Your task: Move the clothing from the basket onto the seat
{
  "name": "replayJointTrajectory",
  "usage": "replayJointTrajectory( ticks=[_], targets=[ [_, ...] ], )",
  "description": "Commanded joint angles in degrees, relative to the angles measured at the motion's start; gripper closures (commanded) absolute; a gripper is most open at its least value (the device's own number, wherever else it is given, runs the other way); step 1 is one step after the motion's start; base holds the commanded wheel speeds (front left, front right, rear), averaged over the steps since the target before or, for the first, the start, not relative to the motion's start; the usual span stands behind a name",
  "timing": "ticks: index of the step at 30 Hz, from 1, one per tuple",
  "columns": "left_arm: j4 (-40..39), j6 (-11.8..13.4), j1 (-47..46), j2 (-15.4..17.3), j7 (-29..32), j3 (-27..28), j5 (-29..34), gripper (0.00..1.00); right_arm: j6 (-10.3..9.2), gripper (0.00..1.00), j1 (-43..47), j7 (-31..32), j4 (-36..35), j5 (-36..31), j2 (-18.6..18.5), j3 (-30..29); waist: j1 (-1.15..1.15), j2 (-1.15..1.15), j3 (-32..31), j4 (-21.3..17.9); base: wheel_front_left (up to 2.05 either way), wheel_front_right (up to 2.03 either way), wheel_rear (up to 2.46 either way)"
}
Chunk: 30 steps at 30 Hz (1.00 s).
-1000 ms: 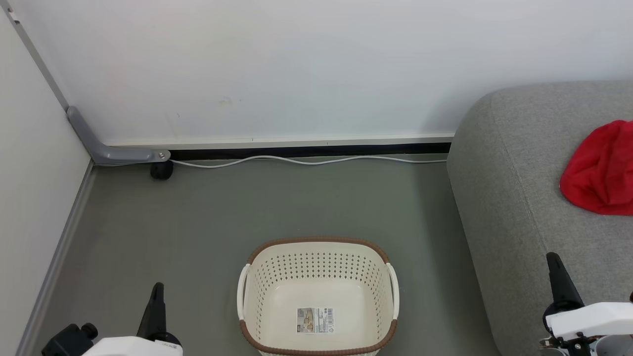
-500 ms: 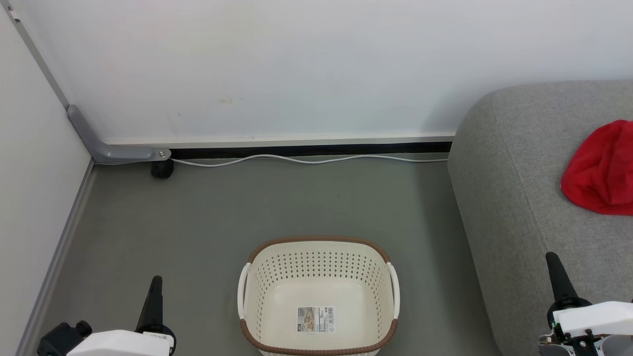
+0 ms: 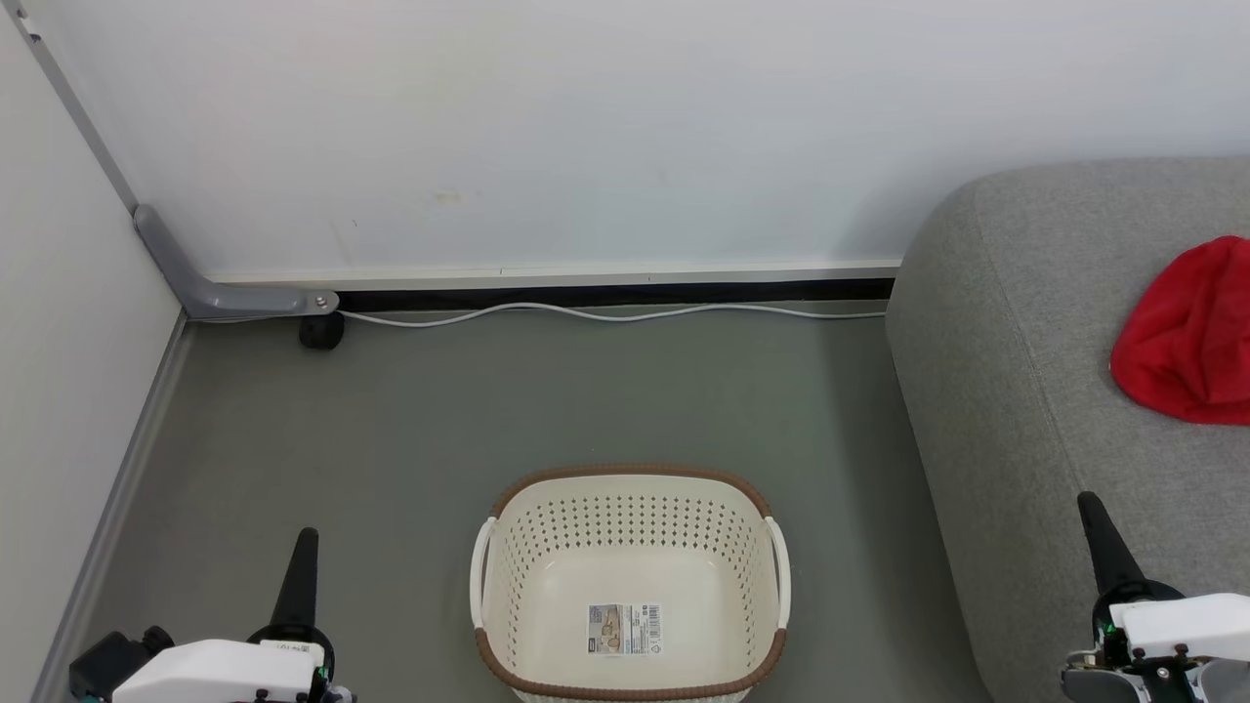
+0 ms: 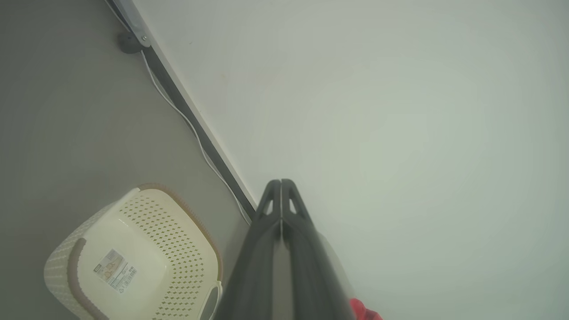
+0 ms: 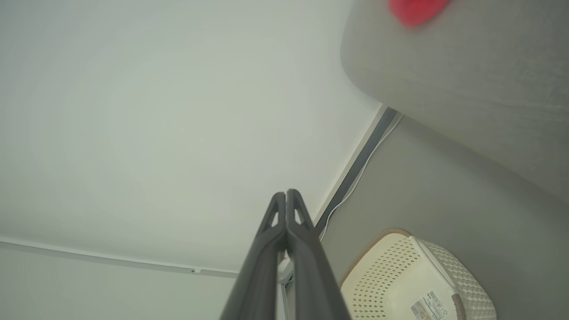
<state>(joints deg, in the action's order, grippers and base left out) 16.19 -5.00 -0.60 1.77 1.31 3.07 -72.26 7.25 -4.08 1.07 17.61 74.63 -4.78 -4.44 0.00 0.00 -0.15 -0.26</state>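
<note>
Red clothing (image 3: 1187, 337) lies on the grey seat (image 3: 1016, 391), well apart from the basket (image 3: 630, 473), which stands on the floor holding no garment. Left hand (image 3: 303, 547) and right hand (image 3: 1092, 513) are both closed on nothing; another dip would likely just nudge the light basket.

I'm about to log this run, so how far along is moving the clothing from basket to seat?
Done: the basket holds only its paper label, and red clothing lies on the seat. In hand: nothing; left gripper and right gripper are shut, empty. Left: nothing visible to move.
</note>
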Motion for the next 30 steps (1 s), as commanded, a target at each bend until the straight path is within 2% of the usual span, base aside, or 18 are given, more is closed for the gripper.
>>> replayJointTrajectory(
  ticks=[1,30],
  targets=[
    [-1.7,-0.8,-3.3,0.9,0.4,1.8,-1.9,1.0,0.2,1.0,-2.0,0.7,-2.0,1.7,-0.4,0.5,0.0,0.0,0.0,0.0,0.0,0.0,0.0],
    [-2.1,-2.5,-5.6,1.1,5.1,3.4,-19.7,1.0,0.24,1.0,-2.1,5.4,-3.6,17.3,1.9,-2.1,0.0,0.0,0.3,0.3,0.0,0.0,0.0]
  ],
)
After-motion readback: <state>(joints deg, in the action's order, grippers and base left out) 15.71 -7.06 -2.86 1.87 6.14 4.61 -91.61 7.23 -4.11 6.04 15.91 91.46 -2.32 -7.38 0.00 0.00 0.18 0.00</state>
